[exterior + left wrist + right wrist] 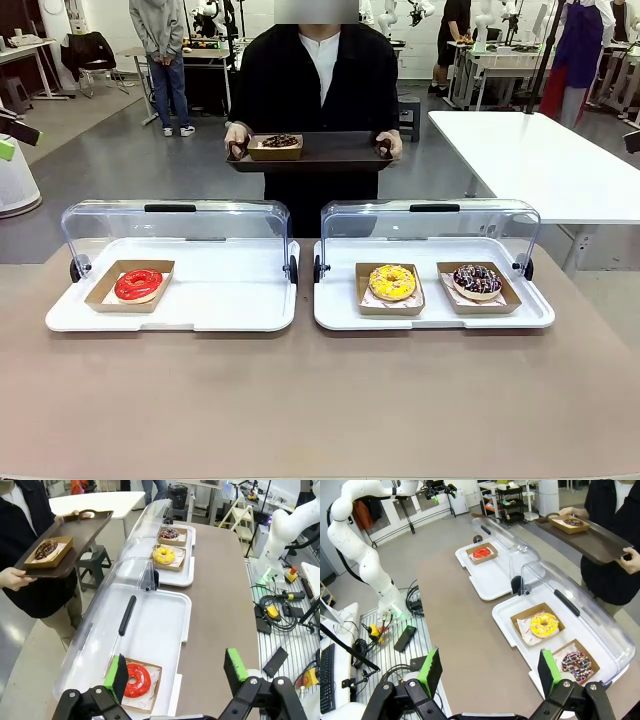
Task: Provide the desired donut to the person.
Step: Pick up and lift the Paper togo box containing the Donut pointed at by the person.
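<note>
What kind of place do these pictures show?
Probably a robotics laboratory staged as a donut counter: a white jointed robot arm stands beside loose black cables, white plastic trays with clear hinged lids hold glazed donuts, and a person in a black shirt holds a dark brown tray.

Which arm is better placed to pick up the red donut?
Left, probably. The left gripper hangs open close to the red donut in the left-hand white tray; the right gripper hovers by the sprinkled chocolate donut instead.
</note>
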Controlling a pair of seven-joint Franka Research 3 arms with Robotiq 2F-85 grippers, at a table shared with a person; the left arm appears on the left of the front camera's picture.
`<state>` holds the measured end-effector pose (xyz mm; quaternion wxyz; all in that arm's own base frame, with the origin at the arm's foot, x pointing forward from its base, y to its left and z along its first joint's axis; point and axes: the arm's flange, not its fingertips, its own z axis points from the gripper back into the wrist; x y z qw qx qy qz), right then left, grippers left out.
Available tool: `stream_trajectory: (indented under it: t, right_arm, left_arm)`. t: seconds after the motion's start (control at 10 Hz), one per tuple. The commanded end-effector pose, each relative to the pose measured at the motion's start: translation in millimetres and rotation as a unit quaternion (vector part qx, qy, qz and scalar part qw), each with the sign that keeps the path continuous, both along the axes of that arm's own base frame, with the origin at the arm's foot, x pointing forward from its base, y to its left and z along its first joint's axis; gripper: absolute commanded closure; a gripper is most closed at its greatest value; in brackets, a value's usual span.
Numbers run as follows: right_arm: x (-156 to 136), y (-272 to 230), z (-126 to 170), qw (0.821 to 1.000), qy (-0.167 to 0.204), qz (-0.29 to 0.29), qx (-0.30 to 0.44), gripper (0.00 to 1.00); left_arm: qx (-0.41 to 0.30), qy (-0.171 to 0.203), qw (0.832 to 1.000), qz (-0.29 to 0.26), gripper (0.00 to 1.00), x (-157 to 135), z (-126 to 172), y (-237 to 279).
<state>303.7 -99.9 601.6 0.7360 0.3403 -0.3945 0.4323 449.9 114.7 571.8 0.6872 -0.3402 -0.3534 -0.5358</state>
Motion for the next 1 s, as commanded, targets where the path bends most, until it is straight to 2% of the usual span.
stream_trajectory:
  t: [0.0, 0.9]
  right_arm:
    - [2.0, 1.1, 0.9, 1.000, -0.008, 0.006, 0.008, 0.00]
    - [2.0, 1.1, 0.9, 1.000, -0.008, 0.006, 0.008, 0.00]
  left_arm:
    - [-0.002, 0.008, 1.000, 0.004, 0.00, -0.5, -2.3, 0.1]
    - [-0.002, 0.008, 1.000, 0.004, 0.00, -0.5, -2.3, 0.1]
